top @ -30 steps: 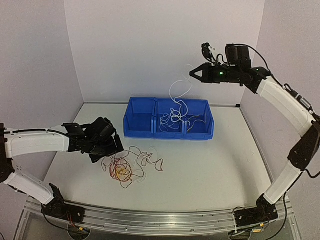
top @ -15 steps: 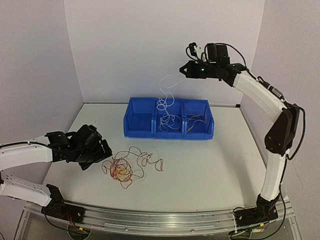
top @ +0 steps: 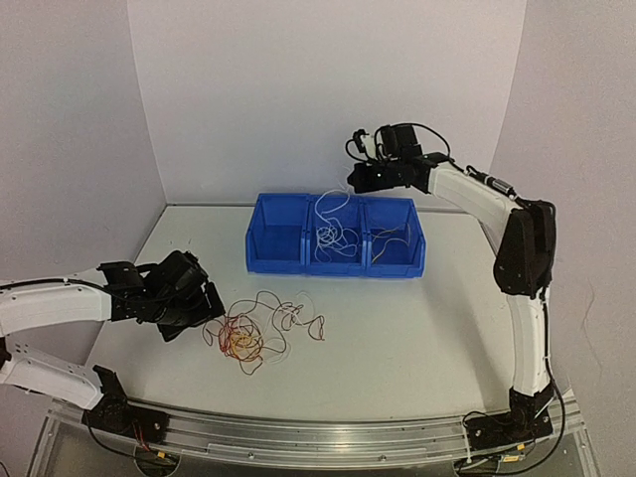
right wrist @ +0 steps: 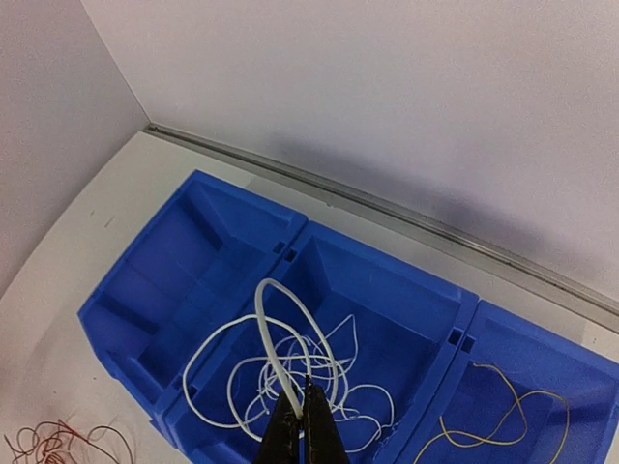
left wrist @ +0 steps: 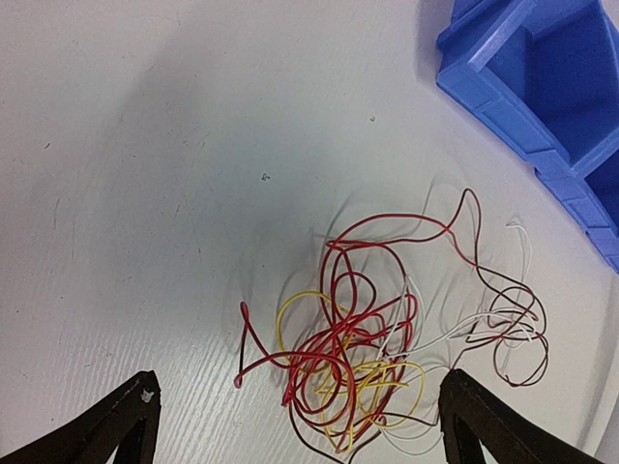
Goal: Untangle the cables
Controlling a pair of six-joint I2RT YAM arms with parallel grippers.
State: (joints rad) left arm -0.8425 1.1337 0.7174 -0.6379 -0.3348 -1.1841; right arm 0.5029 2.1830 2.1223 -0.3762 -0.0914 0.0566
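Two pincers show, and we take them in turn. We see the left pincer spread wide, low over the bench, its two fingers far apart and touching nothing. Between those fingers and just ahead of them lies the bundle of wires: red, yellow and white loops, with a few dark brownish ones, loosely tangled and flat on the bench. A looser run of red, dark and white strands reaches out ahead and to the right of this pincer, toward the blue bin. The bin stands beyond the bundle and apart from it.

The right pincer hangs above the bin, its fingers pressed together on a white wire. From the tips the wire arches up and curls back down in a loop. Directly below the pincer it meets a heap of white wires in the middle of the bin's three compartments. We cannot tell where the held wire ends and the heap begins. To the right of this pincer, in the neighbouring compartment, lies a yellow wire.
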